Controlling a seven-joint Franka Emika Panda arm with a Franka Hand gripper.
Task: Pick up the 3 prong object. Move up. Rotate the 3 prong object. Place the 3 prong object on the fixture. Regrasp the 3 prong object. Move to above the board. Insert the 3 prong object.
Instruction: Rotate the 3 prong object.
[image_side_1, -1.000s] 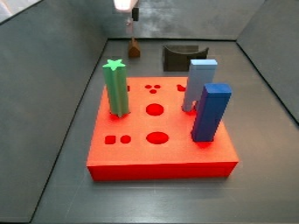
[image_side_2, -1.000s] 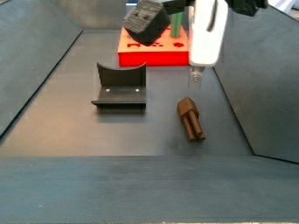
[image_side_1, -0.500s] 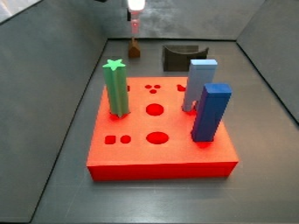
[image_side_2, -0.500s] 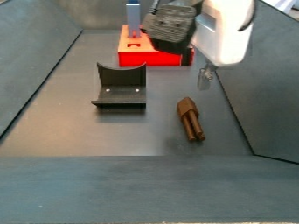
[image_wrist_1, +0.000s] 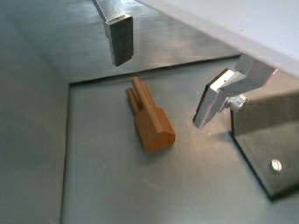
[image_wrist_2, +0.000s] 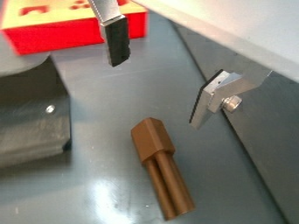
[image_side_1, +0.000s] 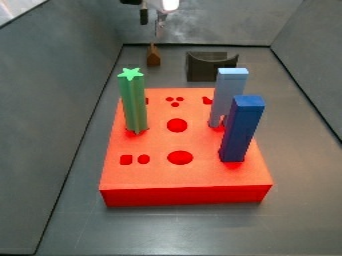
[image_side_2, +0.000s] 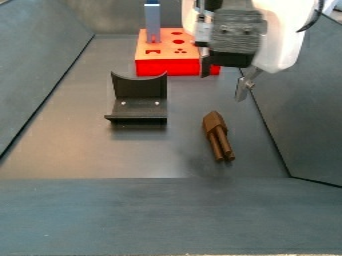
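Clearly picking had not begun: the tool (image_wrist_1: 163, 74) hung released above the 3 prong object (image_wrist_1: 149, 120); next, descend and close.

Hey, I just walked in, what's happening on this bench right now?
A single robot arm is hanging its open gripper above a small dark-brown three-prong piece that lies flat on the grey floor, untouched. Both wrist views show the two silver fingers spread, one on each side of the piece and clear of it. The dark L-shaped fixture stands beside it with nothing on it. Further off sits the flat red board, carrying a green star-topped post and two blue blocks.
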